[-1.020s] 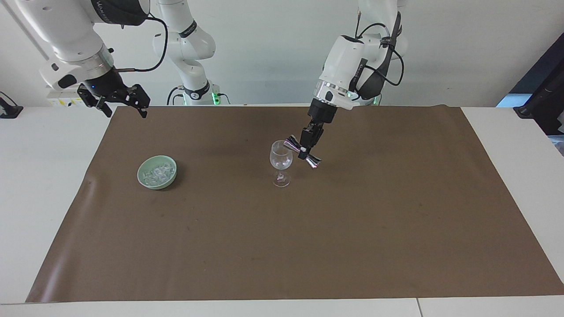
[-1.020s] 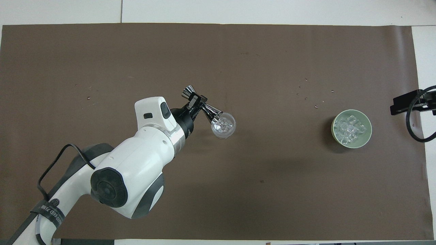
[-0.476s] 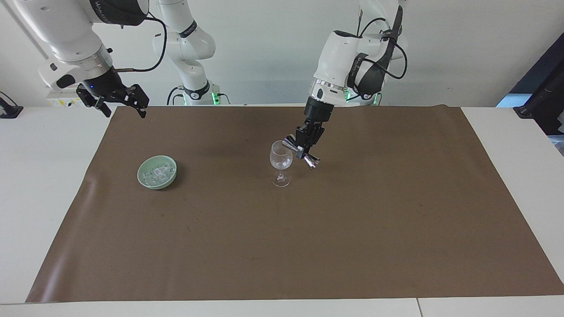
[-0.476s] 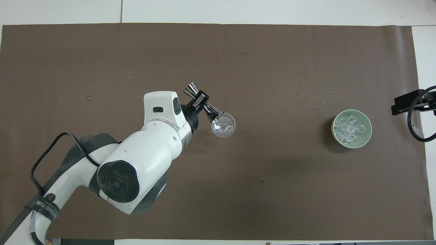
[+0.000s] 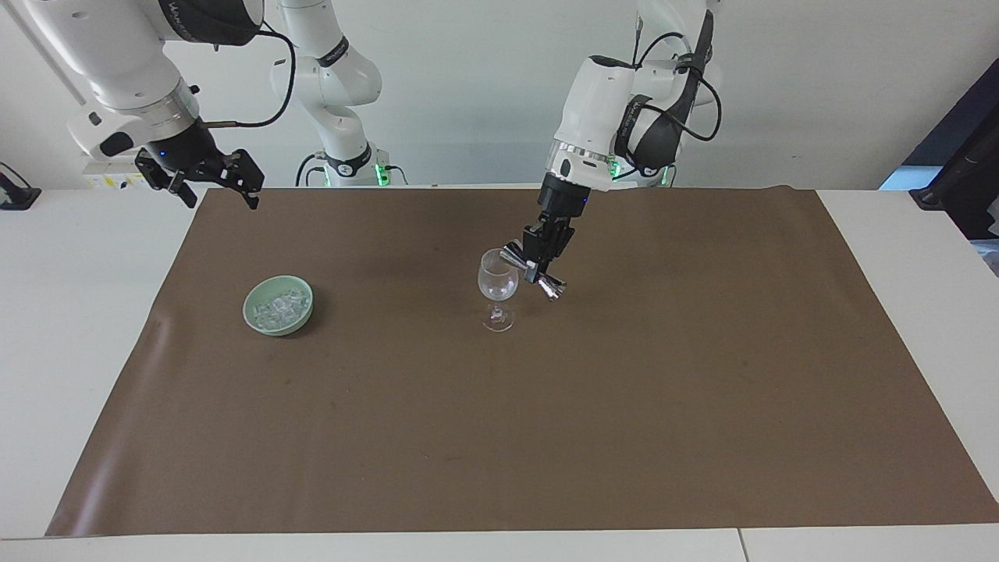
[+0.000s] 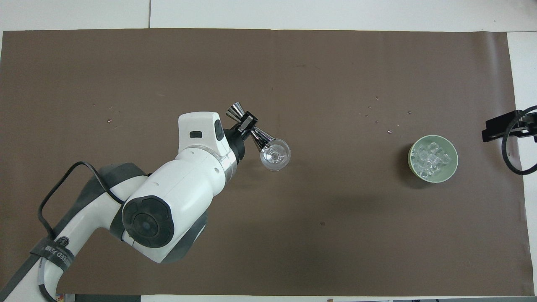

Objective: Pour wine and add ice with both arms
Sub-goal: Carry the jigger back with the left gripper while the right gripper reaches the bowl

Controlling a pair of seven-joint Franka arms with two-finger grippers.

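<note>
Since a second ago my left arm has swung more upright, drawing its wrist in over the brown mat (image 5: 546,406) while the jigger's mouth stays at the glass. That tells me the pour is under way or nearly spent; I cannot see liquid falling, so I judge only from the tilt.

Largest first: the white bench (image 5: 70,328) carries the mat, with a pale wall at the robots' end and dark equipment at the edge of the left arm's end. My left tool (image 5: 540,251) is pinched on the waist of the steel jigger (image 6: 251,129), which lies tilted with one cup at the rim of the wine glass (image 5: 497,286), standing upright mid-mat. My right tool (image 5: 204,173) waits with its fingers spread, over the middle of the mat's side edge at the right arm's end.

Ice (image 6: 432,158) is heaped in the green bowl (image 5: 254,316), well apart from the glass toward the right arm's end, untouched. A few small specks dot the mat near the bowl.
</note>
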